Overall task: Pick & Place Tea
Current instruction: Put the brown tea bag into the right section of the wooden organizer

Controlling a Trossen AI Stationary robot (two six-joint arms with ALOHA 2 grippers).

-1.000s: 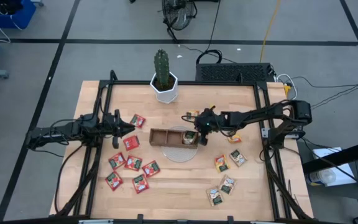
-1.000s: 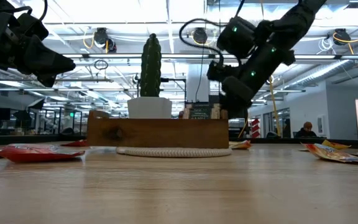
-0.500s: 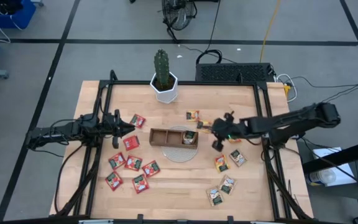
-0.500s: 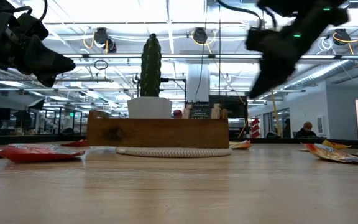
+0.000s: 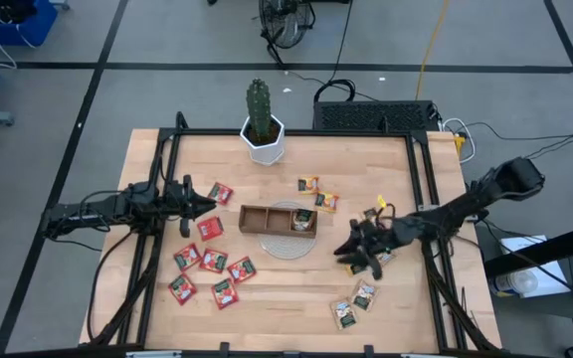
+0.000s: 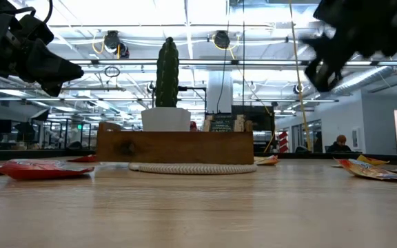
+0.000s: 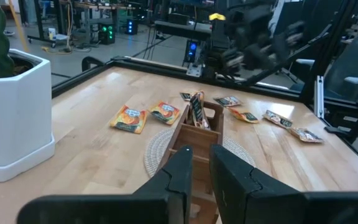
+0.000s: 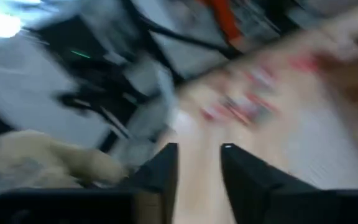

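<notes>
High view: my right gripper [image 5: 358,251] hangs well above the near-right part of the pale butcher-block table [image 5: 296,298]. Its dark fingers [image 8: 163,171] stand part-way open with nothing between them. The orange-yellow foil tea sachets [image 6: 372,169] lie flat and crinkled almost straight below these fingers, partly hidden by them. They are square, so no axis governs the approach; I judge a plain descent from above will do. Two grey-white sachets [image 5: 354,304] lie nearer the table's front edge, just apart from me.

The long brown wooden tray [image 5: 267,218] sits toward the table's centre on a round woven mat [image 5: 288,245], its long axis running across the table. One dark sachet [image 5: 304,221] stands on edge in the end compartment closest to me. My right arm is plainly nearer this cluster.

Beyond the tray, my left gripper [image 5: 203,204] waits above the glossy red sachets [image 5: 212,261], its fingers [image 7: 180,171] a narrow slit apart and empty. Two more orange sachets [image 5: 318,193] lie past the tray. At the far edge stands a ribbed green cactus in a white hexagonal pot [image 5: 264,139].
</notes>
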